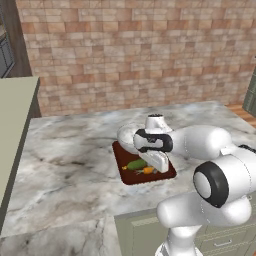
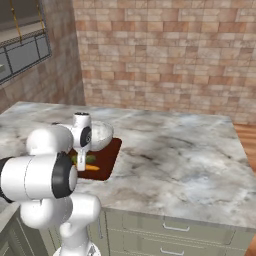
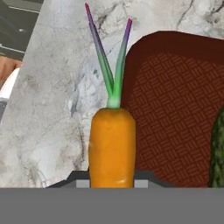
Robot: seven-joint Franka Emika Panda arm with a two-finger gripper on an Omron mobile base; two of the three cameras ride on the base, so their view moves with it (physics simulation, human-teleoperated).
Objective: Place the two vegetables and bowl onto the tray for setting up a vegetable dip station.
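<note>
One carrot (image 3: pixel 111 146) in pincer (image 3: pixel 111 181); one cucumber (image 1: pixel 136 164), one bowl (image 2: pixel 100 134) on tray (image 3: pixel 175 109).

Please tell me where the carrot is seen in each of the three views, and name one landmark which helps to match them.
Left base view: carrot, low on the tray, under the hand.
Right base view: carrot, beside the arm.
Hand view: carrot, bottom centre, between the fingers.
Shared landmark: the reddish-brown tray.

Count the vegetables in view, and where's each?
2. The carrot is gripped between the fingertips, low over the tray by its edge. The cucumber lies on the tray beside it. None seem hidden.
</note>
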